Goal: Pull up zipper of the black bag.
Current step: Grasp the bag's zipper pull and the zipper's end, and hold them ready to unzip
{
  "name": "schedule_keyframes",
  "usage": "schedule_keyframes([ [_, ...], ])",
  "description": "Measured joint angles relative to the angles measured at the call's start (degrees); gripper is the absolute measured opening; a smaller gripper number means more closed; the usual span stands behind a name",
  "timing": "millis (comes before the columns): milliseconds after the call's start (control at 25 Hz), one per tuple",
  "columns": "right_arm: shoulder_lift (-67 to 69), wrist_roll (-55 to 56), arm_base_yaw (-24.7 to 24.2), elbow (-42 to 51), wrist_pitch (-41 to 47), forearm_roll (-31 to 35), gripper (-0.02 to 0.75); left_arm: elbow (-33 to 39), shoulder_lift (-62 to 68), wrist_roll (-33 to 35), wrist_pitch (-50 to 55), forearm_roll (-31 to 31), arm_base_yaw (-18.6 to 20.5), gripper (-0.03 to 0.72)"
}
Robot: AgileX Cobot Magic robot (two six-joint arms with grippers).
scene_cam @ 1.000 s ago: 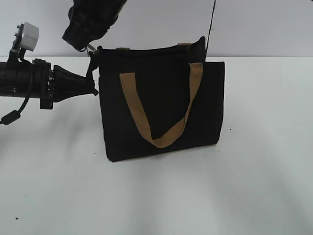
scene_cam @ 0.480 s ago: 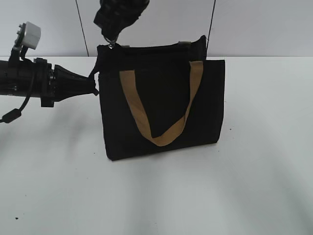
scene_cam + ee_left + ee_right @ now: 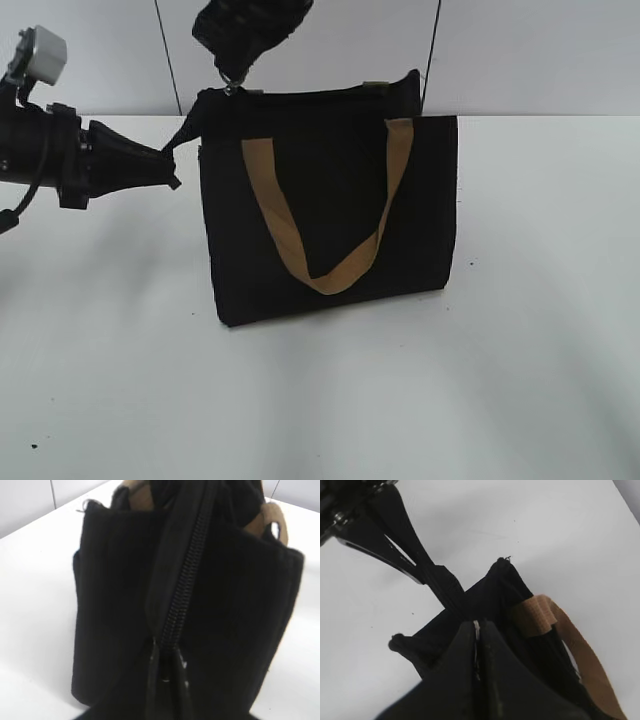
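Observation:
The black bag [image 3: 330, 200] stands upright mid-table, one tan handle [image 3: 290, 240] hanging down its front. My left gripper [image 3: 172, 165] comes from the left and is shut on the black fabric tail of the zip track at the bag's upper left corner. In the left wrist view the fingers [image 3: 167, 652] pinch that tail, and the zip track [image 3: 192, 555] runs away over the bag's top [image 3: 110, 605]. My right gripper [image 3: 235, 78] reaches down from above, shut on the zipper's silvery pull [image 3: 233, 86]. The pull shows as a thin metal edge [image 3: 476, 626] between its closed fingers.
The white table [image 3: 520, 350] spreads around the bag, with a pale panelled wall [image 3: 540, 50] behind it. The left arm, with its white camera block [image 3: 40, 50], lies low along the left side. A second tan handle [image 3: 570, 640] lies near the right gripper.
My right gripper has carried the zipper pull to the right, from the bag's left corner onto its top edge. My left gripper has drawn back to the left, stretching the fabric tail.

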Motion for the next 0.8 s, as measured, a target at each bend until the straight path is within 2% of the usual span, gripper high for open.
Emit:
schedule_keyframes([
  [360, 0.0, 16.6, 0.1, 0.0, -0.6, 0.3, -0.011, -0.1, -5.1, -9.0, -0.9, 8.3, 2.8, 0.032],
  [800, -0.1, 42.2, -0.7, 0.2, 1.4, -6.0, -0.011, -0.1, -7.9, -14.5, 1.6, 17.1, 3.5, 0.032],
])
